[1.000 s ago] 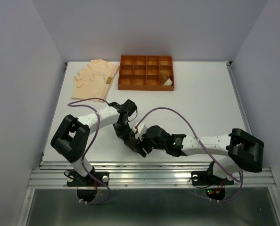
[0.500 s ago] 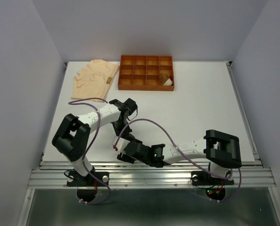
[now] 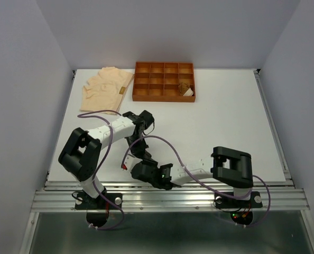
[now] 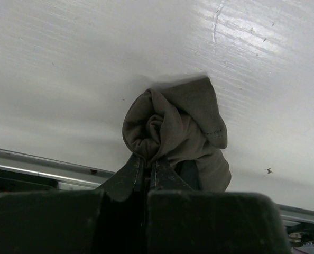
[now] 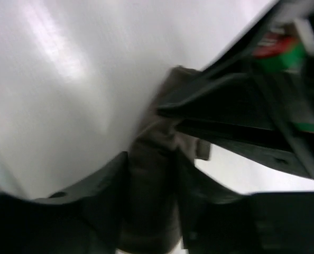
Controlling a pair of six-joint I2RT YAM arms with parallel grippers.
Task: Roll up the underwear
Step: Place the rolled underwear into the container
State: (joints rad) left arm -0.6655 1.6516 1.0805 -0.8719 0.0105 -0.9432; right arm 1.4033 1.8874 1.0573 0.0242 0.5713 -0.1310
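Left end effector (image 4: pixel 145 170) clamped narrow on dark grey underwear (image 4: pixel 174 123) (a bunched, rolled lump) | right end effector (image 5: pixel 150 174) grips same lump, view blurred | lump on tabletop (image 4: pixel 67 63)

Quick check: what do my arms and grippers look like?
Both match: the left arm and right arm have white links, black joints and looping purple cables. The left gripper and right gripper are plain black.
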